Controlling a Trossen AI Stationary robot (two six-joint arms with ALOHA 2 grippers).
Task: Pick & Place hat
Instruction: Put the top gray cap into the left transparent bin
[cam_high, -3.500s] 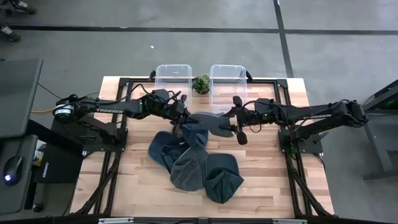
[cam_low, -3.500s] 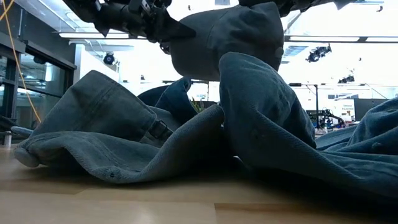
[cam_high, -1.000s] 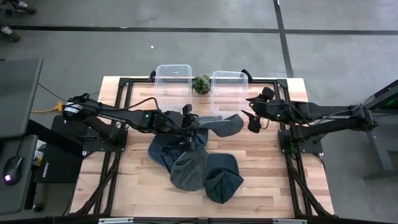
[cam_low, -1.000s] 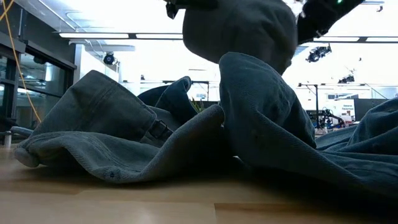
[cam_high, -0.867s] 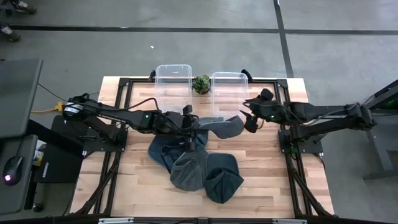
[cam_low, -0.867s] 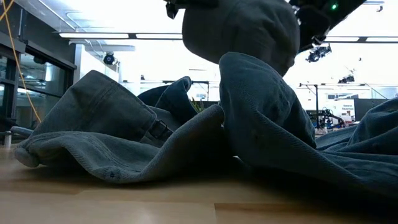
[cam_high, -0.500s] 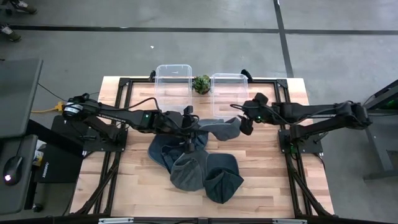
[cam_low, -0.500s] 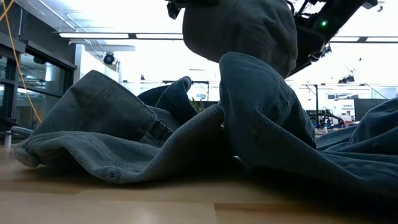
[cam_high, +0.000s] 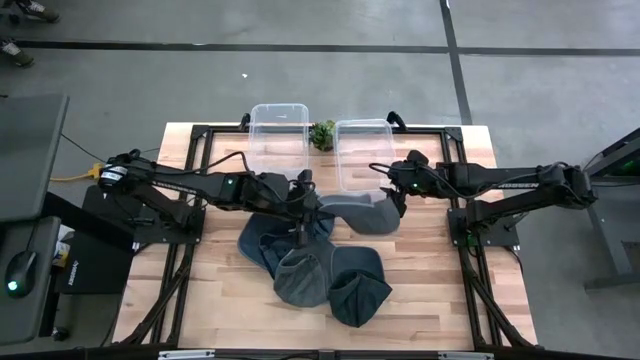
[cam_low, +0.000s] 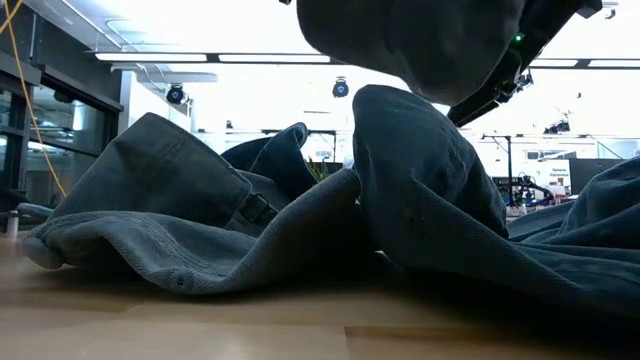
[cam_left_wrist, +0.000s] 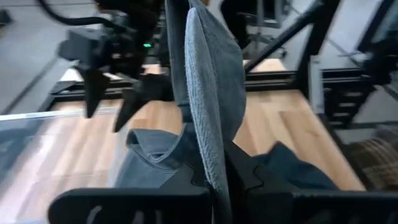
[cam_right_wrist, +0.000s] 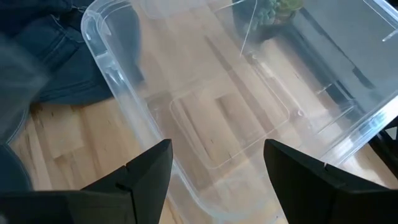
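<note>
A grey-blue hat (cam_high: 355, 210) hangs in the air above the table's middle, with my left gripper (cam_high: 306, 205) shut on its left end. In the left wrist view the hat (cam_left_wrist: 208, 93) stands edge-on between my fingers. My right gripper (cam_high: 397, 200) is open beside the hat's right end, over the near wall of the right clear bin (cam_high: 362, 150). Its fingers (cam_right_wrist: 149, 171) stand apart above that bin (cam_right_wrist: 205, 124) with nothing between them. In the low view the hat (cam_low: 420, 40) hangs above a pile of denim hats (cam_low: 250, 230). My left gripper pinches the hat's edge (cam_left_wrist: 210, 177) between its two fingers, coming nearly level from the table's left. The hat stands on edge and reaches away from the fingers toward the right, lifted clear of the pile and the table.
A pile of several dark denim hats (cam_high: 310, 260) lies on the table's middle and near part. A second clear bin (cam_high: 278, 135) stands at the far edge left of a small green plant (cam_high: 322, 133). Bare wood shows at the near left and right.
My right gripper has come down and toward the table's right, from beside the bin to the hat's right end, staying open. My left gripper has risen a little, still shut on the hat, and the hat's free end has swung lower and farther right.
</note>
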